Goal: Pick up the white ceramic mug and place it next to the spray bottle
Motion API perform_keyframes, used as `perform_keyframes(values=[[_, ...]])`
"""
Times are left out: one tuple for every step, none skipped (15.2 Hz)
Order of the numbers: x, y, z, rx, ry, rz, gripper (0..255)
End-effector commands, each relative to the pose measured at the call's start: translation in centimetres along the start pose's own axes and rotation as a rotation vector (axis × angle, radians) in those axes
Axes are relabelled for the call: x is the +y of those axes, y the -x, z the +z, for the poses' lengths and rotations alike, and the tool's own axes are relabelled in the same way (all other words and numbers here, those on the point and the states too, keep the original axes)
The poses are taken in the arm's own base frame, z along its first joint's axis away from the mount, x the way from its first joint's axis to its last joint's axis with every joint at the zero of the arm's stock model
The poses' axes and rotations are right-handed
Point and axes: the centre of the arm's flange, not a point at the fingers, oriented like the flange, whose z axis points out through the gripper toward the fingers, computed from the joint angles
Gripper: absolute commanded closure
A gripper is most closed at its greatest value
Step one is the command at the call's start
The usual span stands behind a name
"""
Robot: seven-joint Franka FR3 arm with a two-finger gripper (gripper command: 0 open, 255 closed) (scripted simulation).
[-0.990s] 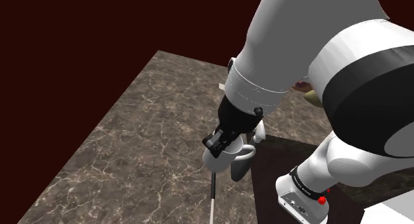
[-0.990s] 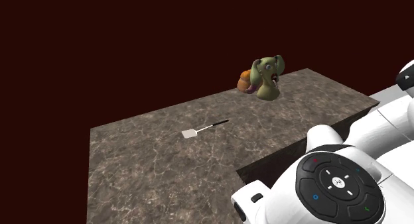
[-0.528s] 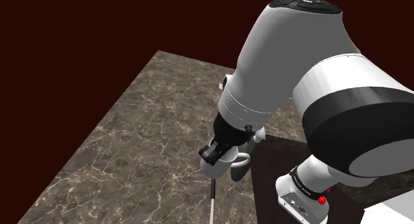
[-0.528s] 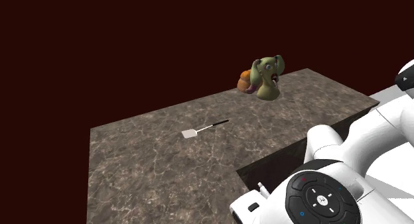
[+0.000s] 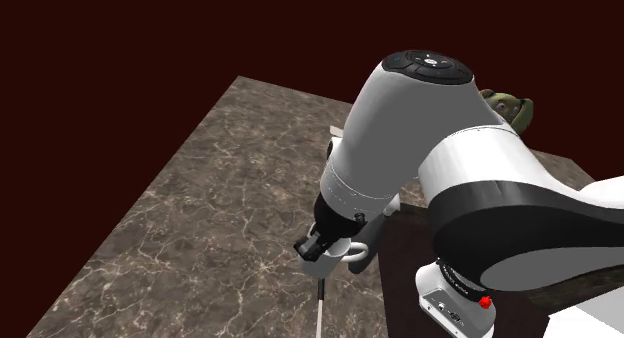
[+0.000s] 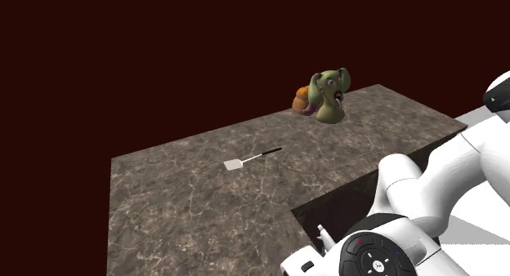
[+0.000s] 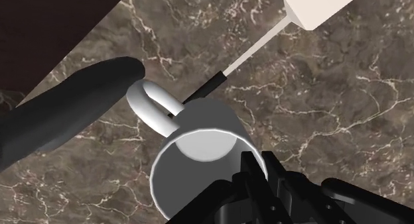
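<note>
1. fingers [image 7: 66, 116]: black, closed together on the mug's rim, holding the mug. One tip lies just inside the wall of the mug [image 7: 199, 156]; the other is just outside it.
2. gripper [image 5: 318, 248]: lower centre of the shoulder view, pointing down at the mug.
3. mug: white, upright, mouth up, held in the gripper above the marble counter [image 5: 200, 216].
4. spatula [image 6: 245, 160]: white blade, dark handle, flat on the counter. The handle end runs behind the mug.
5. green figure [image 6: 328, 95]: upper right of the second exterior view, well apart from the spatula.
</note>
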Motion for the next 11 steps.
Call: perform_keyframes(values=[[-0.1, 0.1, 1.0, 0.0, 0.0, 0.0, 255], [-0.1, 0.1, 1.5, 0.0, 0.0, 0.0, 255], [-0.1, 0.1, 2.1, 0.0, 0.0, 0.0, 255], [-0.1, 0.2, 2.6, 0.0, 0.0, 0.0, 255], [-0.1, 0.2, 3.1, 0.0, 0.0, 0.0, 255], [-0.1, 0.2, 3.6, 0.0, 0.0, 0.0, 255], [-0.1, 0.3, 4.5, 0.0, 0.0, 0.0, 255], [-0.1, 0.3, 4.5, 0.0, 0.0, 0.0, 255], [-0.1, 0.3, 4.5, 0.0, 0.0, 0.0, 255], [-0.1, 0.3, 4.5, 0.0, -0.001, 0.0, 255], [-0.1, 0.3, 4.5, 0.0, 0.0, 0.0, 255]])
